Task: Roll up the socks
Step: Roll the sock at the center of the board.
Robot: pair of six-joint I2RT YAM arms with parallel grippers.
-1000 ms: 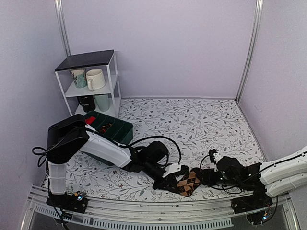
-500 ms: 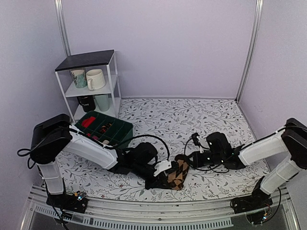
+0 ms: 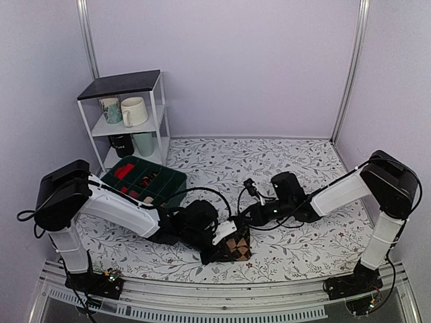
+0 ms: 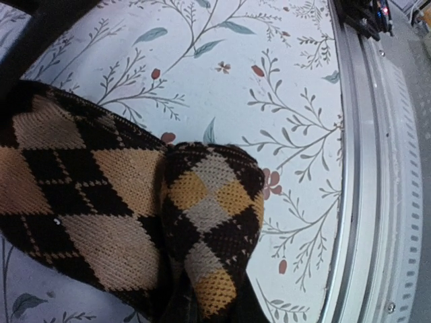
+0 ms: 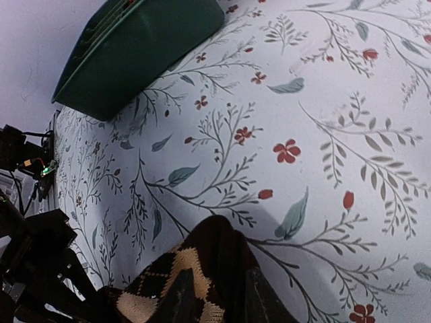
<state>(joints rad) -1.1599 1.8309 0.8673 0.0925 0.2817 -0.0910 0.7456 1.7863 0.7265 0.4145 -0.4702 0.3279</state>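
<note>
The socks [image 3: 234, 245] are brown, black and tan argyle, bunched near the table's front edge. My left gripper [image 3: 221, 247] is at their left side. In the left wrist view a rolled end of the socks [image 4: 212, 222] runs down into the left gripper [image 4: 209, 313], which is shut on it. My right gripper [image 3: 248, 217] reaches in from the right at the socks' far edge. In the right wrist view the socks' dark edge [image 5: 202, 269] sits near the right gripper's [image 5: 219, 303] dark fingers [image 5: 264, 296].
A green bin [image 3: 145, 178] with small items stands left of centre and shows in the right wrist view [image 5: 135, 47]. A white shelf [image 3: 128, 114] with mugs is at the back left. The metal front rail [image 4: 377, 168] lies close beside the socks.
Both grippers and the socks have moved left along the front of the table. The right arm has stretched out to the left, and the socks are bunched tighter.
</note>
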